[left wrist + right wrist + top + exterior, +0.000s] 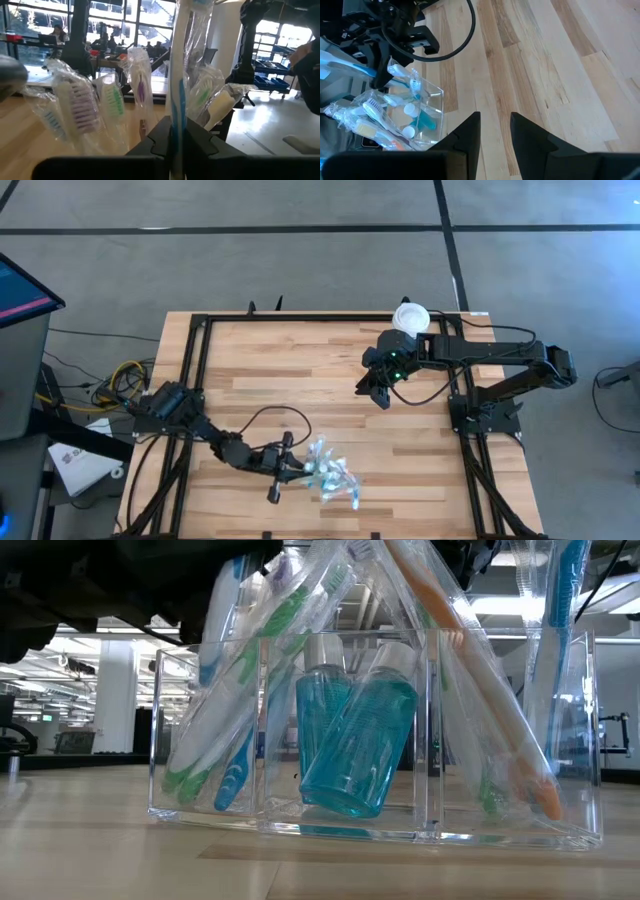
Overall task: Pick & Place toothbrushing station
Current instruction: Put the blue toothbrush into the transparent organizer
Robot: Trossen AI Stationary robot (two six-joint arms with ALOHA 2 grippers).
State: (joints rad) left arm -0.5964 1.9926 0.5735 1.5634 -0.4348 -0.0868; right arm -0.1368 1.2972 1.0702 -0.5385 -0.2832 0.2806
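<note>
Wooden bench [330, 370] — clear tray [430, 820] near front edge, packed with wrapped toothbrushes and teal bottles [355, 745]. Left claw [178, 137] at tray, clamped on blue-white toothbrush [179, 75] standing upright. Right claw [495, 125] well apart over bare bench — parted slightly, holding nothing.

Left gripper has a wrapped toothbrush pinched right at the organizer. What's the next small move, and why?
Probably lower it a little and let go. The left gripper is shut on a wrapped blue toothbrush, held upright beside the other wrapped brushes standing in the clear organizer. The right gripper waits apart, near the table's far side.
</note>
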